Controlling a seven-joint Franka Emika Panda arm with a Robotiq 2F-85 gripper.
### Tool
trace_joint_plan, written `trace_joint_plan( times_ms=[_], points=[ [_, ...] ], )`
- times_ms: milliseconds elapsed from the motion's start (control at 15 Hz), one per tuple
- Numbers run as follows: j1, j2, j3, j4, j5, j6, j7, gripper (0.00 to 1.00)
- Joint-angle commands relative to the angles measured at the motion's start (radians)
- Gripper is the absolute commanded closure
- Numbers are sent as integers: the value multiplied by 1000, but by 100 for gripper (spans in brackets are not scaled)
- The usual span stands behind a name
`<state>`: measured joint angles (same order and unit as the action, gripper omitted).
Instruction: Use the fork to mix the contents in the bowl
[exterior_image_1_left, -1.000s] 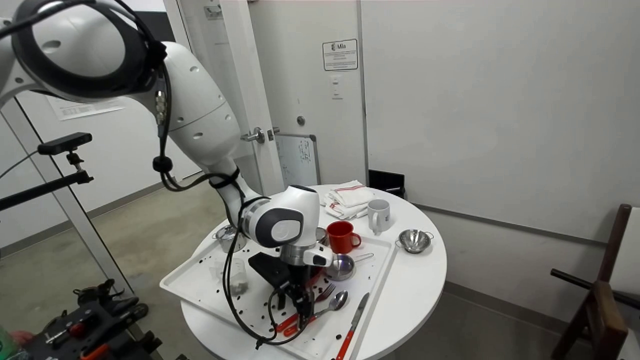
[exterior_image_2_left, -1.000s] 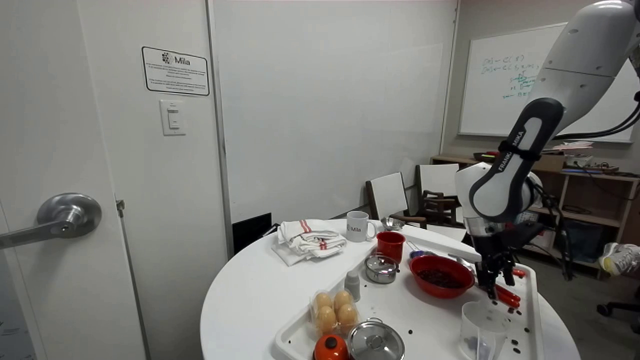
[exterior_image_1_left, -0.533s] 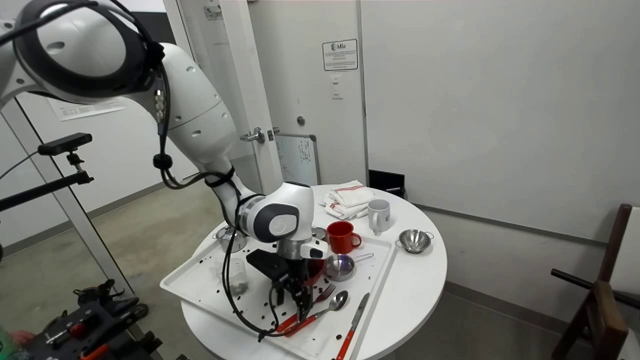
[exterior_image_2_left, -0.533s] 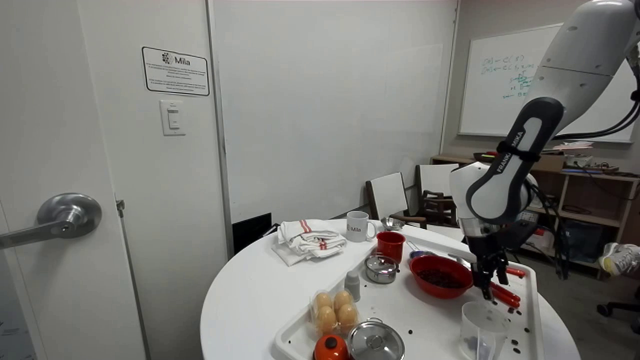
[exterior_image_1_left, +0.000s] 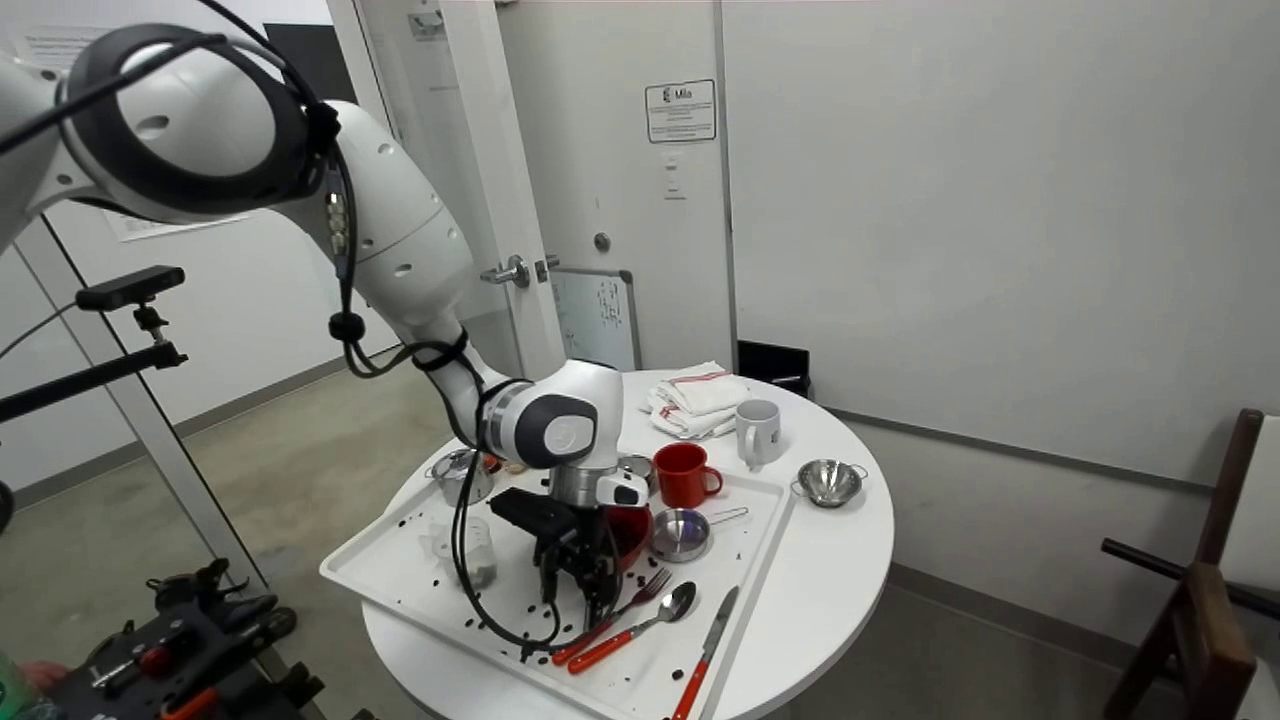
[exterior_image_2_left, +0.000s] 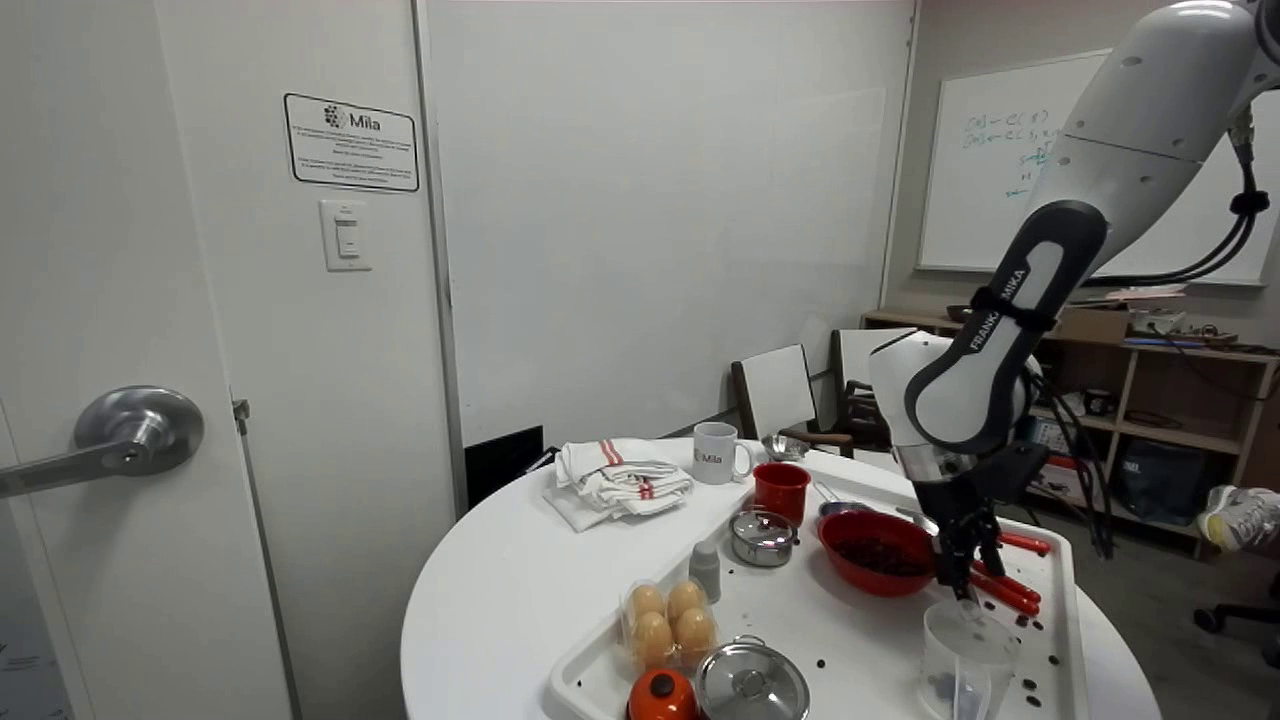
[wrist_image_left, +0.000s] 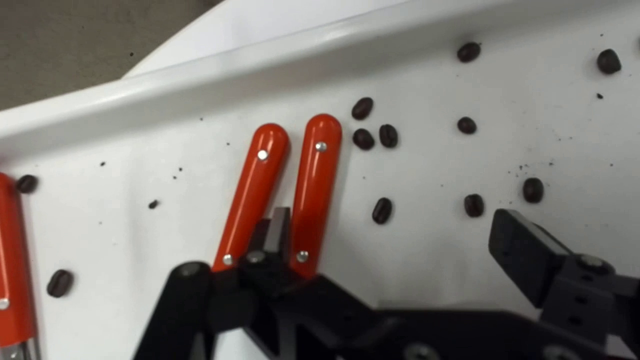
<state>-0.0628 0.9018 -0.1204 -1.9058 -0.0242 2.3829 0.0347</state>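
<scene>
Farthest to the left on the round white surface (exterior_image_2_left: 505, 600), from where I stood, sat folded white towels (exterior_image_2_left: 618, 480) striped with red. Next came four brown eggs (exterior_image_2_left: 653, 634) packed in clear plastic, near the edge of a white tray (exterior_image_2_left: 845, 640), with an orange lid (exterior_image_2_left: 661, 695) just in front and a shiny lidded pot (exterior_image_2_left: 752, 688) beside it. A grey shaker (exterior_image_2_left: 704, 573) stood behind the eggs, and farther back a pale mug (exterior_image_2_left: 712, 455) stood by the towels. Then I saw a small metal pot (exterior_image_2_left: 762, 540) and a red cup (exterior_image_2_left: 781, 494), and right of them the wide red bowl (exterior_image_2_left: 862, 580), upright on the tray, its dark contents (exterior_image_2_left: 880, 557) spread over the bottom. A clear cup (exterior_image_2_left: 968, 650) stood nearer me.

Just right of the bowl hung the tool (wrist_image_left: 392, 230), its fingers (wrist_image_left: 522, 257) wide apart and pointing down. The fork (wrist_image_left: 316, 190) lay there on the tray, outside the bowl, alongside the spoon (wrist_image_left: 253, 195). In the wrist view the fork's red handle showed within the opening; one finger stood between the two handles, though whether it touched either I couldn't tell. Loose dark beans (wrist_image_left: 382, 210) were scattered around. Last, at the right, lay the knife (exterior_image_2_left: 1025, 543), red-handled like the others.
</scene>
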Motion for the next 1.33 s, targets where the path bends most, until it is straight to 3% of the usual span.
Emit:
trace_joint_plan(
  times_ms=[0, 267, 333, 467, 600, 667, 733, 867, 1267],
  points=[
    [2, 70, -15, 70, -26, -39, 15, 0],
    [-17, 103, -13, 90, -13, -46, 5, 1],
    [-20, 105, -13, 91, -12, -49, 5, 25],
    [-24, 108, -14, 97, -12, -58, 5, 30],
    [-29, 104, -15, 94, -13, -58, 3, 46],
    [-33, 100, -13, 89, -12, -55, 0, 24],
    [-34, 90, -14, 74, -12, -43, -1, 12],
    [-31, 69, -20, 39, -13, -5, 8, 1],
    [-29, 35, -39, -35, -11, 117, 22, 0]
  ],
)
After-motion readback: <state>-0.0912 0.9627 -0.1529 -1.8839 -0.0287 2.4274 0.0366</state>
